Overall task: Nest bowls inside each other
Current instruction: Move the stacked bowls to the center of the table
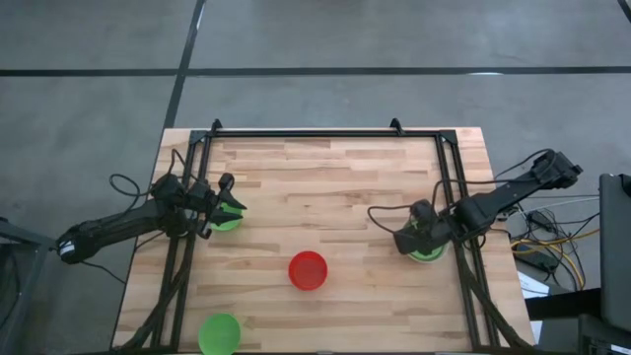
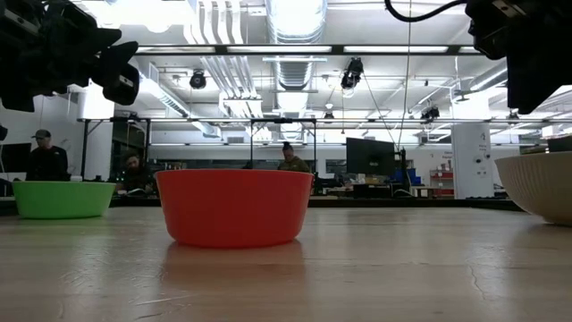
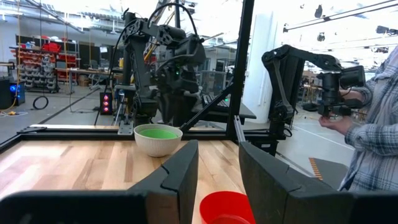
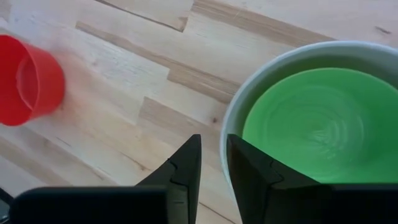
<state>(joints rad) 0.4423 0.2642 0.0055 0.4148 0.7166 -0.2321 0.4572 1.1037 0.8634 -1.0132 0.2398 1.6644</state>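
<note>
Right gripper (image 4: 212, 163): we log it above the near rim of the pale bowl (image 4: 242, 106), fingers narrowly parted, pinching nothing, a green bowl (image 4: 317, 124) nested inside. Left gripper (image 1: 229, 208): fingers spread, empty, over a second green bowl (image 1: 227, 224) at the table's left side. Red bowl (image 1: 308, 270): mid-table, alone. Third green bowl (image 1: 219, 333): near front edge, well apart from the rest.

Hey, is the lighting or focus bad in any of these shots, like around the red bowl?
Low view: ceiling lights glare overhead, arms are dark silhouettes, red bowl sharp. Right wrist view: red bowl smeared, green bowl inside the white bowl soft. High view: evenly lit.
</note>
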